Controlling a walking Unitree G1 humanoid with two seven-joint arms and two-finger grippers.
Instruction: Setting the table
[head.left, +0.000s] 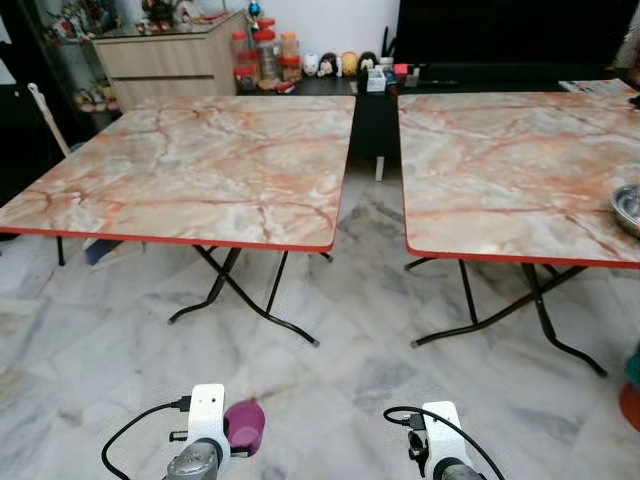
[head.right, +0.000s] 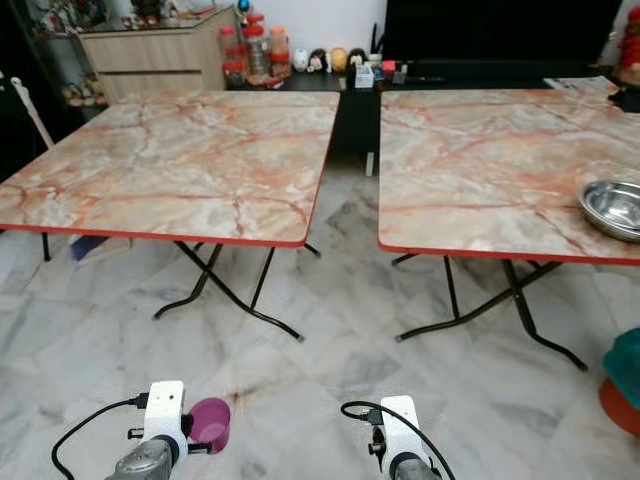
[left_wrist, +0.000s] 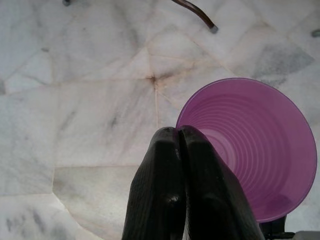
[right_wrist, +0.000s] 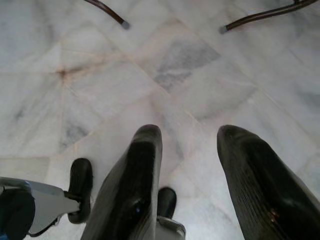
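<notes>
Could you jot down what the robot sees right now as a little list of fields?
Left pincer: shut on the rim of a purple cup, held high over the floor
Right pincer: open, holding nothing
Tables: two marble-patterned folding tables side by side, a gap between
Right table: steel bowl near its front edge
Floor: pale marble tiles

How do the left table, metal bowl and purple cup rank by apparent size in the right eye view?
1. Left table, by far the largest.
2. Metal bowl, partly cut off by the picture edge.
3. Purple cup, pinched by the left gripper; it sits nearer the camera, so bowl versus cup is unsure.
</notes>
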